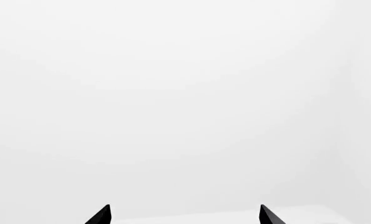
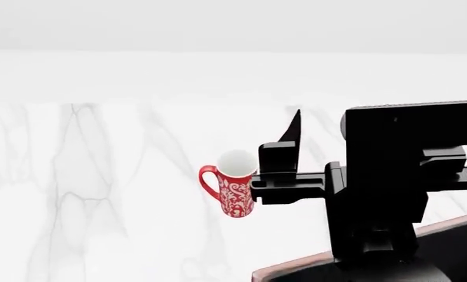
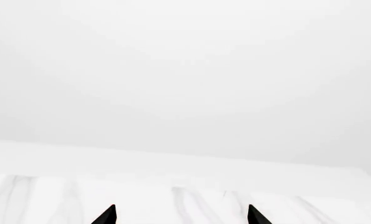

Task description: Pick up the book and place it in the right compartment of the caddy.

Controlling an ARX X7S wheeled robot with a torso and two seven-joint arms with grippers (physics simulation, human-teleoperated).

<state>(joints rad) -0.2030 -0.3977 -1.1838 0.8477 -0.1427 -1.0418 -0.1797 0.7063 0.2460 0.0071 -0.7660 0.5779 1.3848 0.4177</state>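
Our right hand sits raised above the marble surface, fingers pointing away from us. In its wrist view 2 dark fingertips stand well apart with nothing between them, so it is open and empty. The left hand does not show in the head view; its wrist view likewise has 2 tips spread wide on blank white, also holding nothing.

The book appears in none of our views, so we cannot tell which way it lies from either hand, nor its long axis, nor which arm is nearer.

The caddy shows only as a reddish rim below and behind the right hand, close to us. A mug stands just left of that hand.
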